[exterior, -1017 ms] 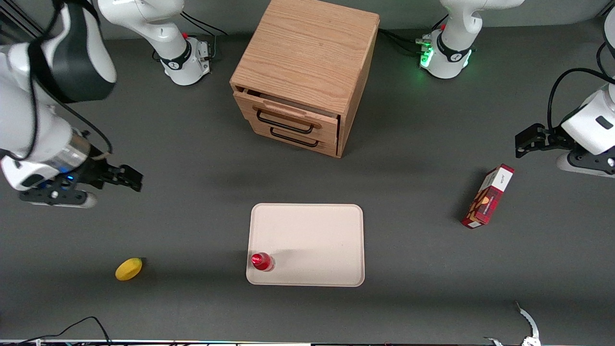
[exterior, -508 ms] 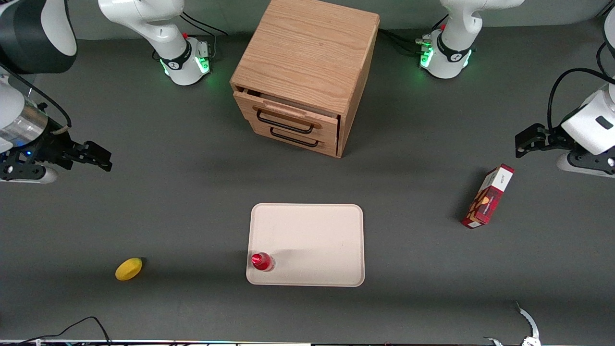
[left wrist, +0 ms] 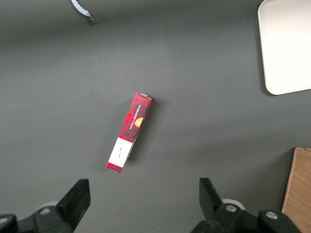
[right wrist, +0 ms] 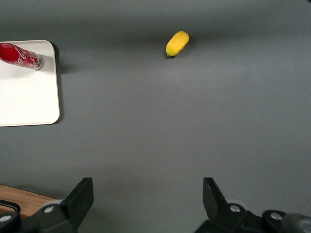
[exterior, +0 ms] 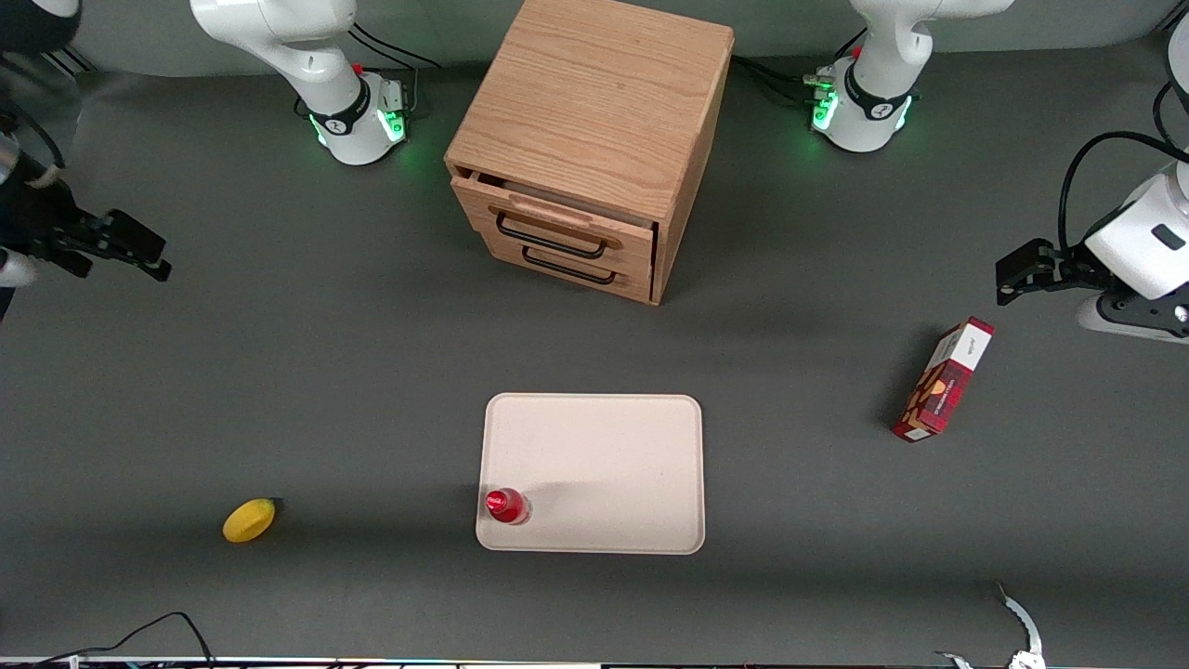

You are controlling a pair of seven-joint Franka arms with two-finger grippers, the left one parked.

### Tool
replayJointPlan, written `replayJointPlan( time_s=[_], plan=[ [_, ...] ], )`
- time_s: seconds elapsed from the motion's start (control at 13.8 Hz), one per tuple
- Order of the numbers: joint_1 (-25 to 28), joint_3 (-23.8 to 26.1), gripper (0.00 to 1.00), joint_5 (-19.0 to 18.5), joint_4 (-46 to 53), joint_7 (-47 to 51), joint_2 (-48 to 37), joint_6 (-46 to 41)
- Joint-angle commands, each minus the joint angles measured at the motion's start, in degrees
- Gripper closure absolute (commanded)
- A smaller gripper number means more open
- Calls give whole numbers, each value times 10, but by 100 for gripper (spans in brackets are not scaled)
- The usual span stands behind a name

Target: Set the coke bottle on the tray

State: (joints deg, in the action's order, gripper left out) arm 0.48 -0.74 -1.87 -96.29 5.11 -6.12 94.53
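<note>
The small red coke bottle (exterior: 507,505) stands upright on the pale beige-pink tray (exterior: 604,465), in the tray's corner nearest the front camera on the working arm's side. In the right wrist view the coke bottle (right wrist: 20,55) shows near a corner of the tray (right wrist: 29,97). My gripper (exterior: 139,251) is open with nothing between its fingers. It hangs at the working arm's end of the table, well away from the tray and farther from the front camera than it. In the right wrist view the gripper (right wrist: 148,194) has only bare table between its fingers.
A wooden drawer cabinet (exterior: 594,139) stands farther from the front camera than the tray, its top drawer slightly pulled out. A yellow lemon (exterior: 249,519) lies toward the working arm's end. A red carton (exterior: 943,379) lies toward the parked arm's end.
My gripper has pulled away from the tray toward the working arm's end of the table and farther from the front camera. The bottle and tray have not moved.
</note>
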Motion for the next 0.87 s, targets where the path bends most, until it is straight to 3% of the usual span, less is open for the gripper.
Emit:
replayJointPlan(
  time_s=[0.0,0.44,0.8],
  plan=[
    [-75,69,0,13,-4,-25,1,9],
    [-62,87,0,22,82,-5,58,9],
    [47,-10,0,35,96,-5,78,8]
  ],
)
